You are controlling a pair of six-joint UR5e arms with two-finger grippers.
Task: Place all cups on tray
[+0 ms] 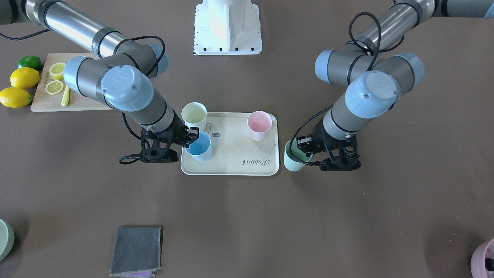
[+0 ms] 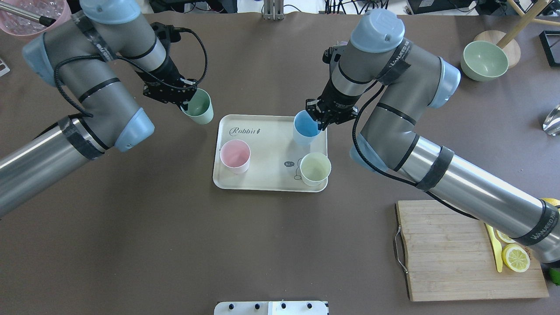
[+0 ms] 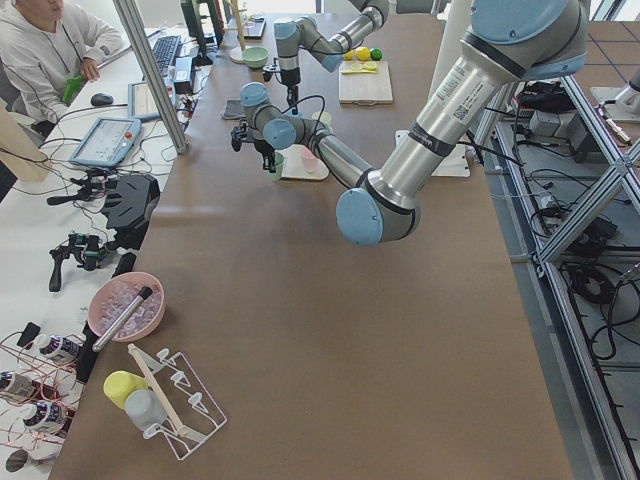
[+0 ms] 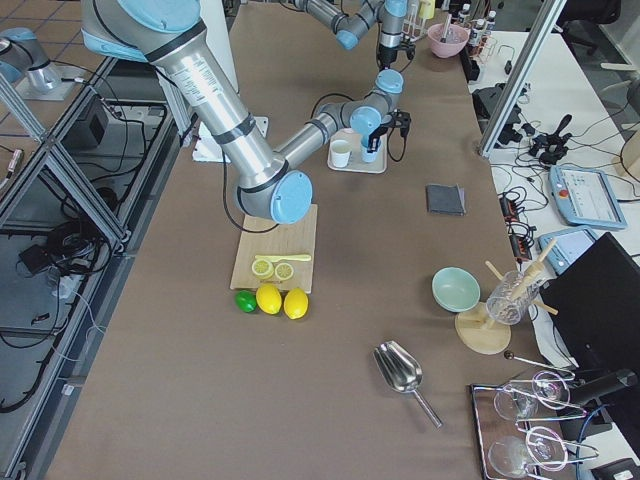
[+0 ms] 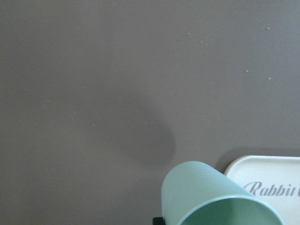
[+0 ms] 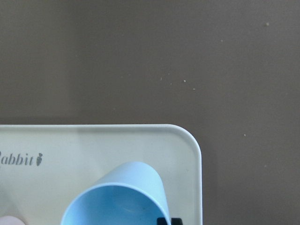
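Observation:
The cream tray [image 1: 239, 148] lies at the table's middle. A pale yellow cup [image 1: 194, 114] and a light pink cup [image 1: 258, 124] stand upright on it. My right gripper [image 1: 192, 136] is shut on the rim of the light blue cup [image 2: 305, 127], slightly tilted, over the tray's far right corner [image 6: 93, 145]. My left gripper [image 2: 187, 104] is shut on the mint green cup [image 2: 199, 107], held tilted above the table just outside the tray's far left corner [image 5: 267, 178]. The mint cup also shows in the front view [image 1: 294, 157].
A wooden cutting board [image 2: 450, 253] with lemon slices and a yellow knife lies near the right arm. Whole lemons [image 1: 24, 77] and a lime sit beside it. There is also a grey cloth [image 1: 137, 250], a pale green bowl [image 2: 484, 60] and a pink pot [image 1: 484, 259].

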